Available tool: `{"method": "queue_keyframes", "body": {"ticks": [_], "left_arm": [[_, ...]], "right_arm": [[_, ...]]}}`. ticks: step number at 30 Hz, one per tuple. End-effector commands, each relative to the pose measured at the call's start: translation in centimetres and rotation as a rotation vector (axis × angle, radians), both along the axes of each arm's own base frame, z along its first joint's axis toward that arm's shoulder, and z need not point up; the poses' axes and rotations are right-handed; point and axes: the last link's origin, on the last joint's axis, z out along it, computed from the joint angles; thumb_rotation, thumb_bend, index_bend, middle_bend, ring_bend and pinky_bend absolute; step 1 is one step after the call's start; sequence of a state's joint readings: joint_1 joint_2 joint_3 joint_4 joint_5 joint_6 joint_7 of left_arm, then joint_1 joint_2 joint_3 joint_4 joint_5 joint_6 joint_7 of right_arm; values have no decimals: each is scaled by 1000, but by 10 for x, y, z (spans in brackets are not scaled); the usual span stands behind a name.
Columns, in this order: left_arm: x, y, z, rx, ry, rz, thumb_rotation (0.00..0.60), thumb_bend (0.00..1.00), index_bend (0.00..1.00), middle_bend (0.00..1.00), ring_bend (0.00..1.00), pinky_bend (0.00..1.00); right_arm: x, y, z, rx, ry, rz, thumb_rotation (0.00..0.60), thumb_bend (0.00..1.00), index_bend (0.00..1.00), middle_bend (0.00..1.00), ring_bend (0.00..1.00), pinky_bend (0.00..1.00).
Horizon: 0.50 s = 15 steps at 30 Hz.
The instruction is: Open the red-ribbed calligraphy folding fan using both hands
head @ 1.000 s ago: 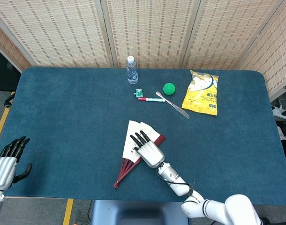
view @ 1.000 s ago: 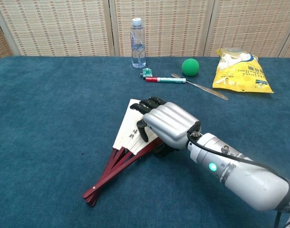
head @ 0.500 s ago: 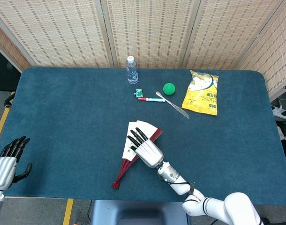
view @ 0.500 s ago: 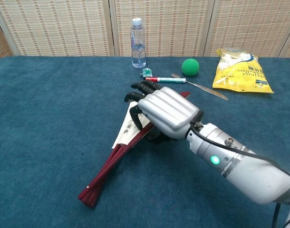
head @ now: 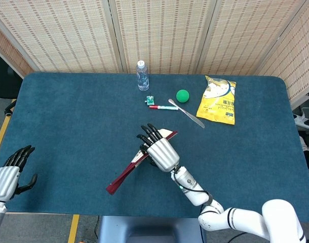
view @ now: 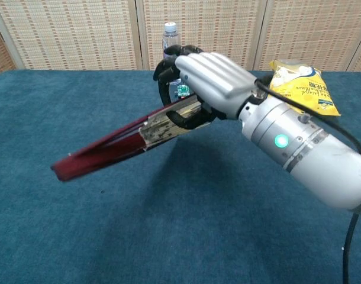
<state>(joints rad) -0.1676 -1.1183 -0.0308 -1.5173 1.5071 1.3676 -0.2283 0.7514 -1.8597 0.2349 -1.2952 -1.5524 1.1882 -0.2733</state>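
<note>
The table (head: 68,116) carries no part of the fan (view: 118,142), which is held aloft at frame centre, nearly folded, pivot end slanting down-left. The right hand (view: 207,80) clasps its paper end with fingers curled; the left hand (head: 10,174) waits at lower left, fingers loosely spread, holding nothing. Recommended: steady the fan and bring the left hand to the red ribs before spreading.

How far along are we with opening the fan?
Done: the right robot hand has the fan gripped and lifted clear of the table. In hand: it holds the fan tilted, rib end low, leaves gathered nearly closed. Left: the left robot hand sits open at the table's edge, far from the fan; it must take the ribs so both can spread it.
</note>
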Motion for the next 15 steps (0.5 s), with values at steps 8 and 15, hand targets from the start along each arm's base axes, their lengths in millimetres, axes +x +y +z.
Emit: {"method": "queue_keyframes", "body": {"ticks": [8, 15], "left_arm": [[10, 36, -12, -121, -227, -44, 600, 442, 0, 81, 46, 172], [21, 67, -32, -169, -399, -42, 600, 427, 48, 162, 78, 197]], "right_arm": [[44, -11, 14, 144, -225, -91, 600, 669, 827, 249, 0, 0], [75, -14, 19, 190, -304, -107, 600, 669, 827, 249, 0, 0]]}}
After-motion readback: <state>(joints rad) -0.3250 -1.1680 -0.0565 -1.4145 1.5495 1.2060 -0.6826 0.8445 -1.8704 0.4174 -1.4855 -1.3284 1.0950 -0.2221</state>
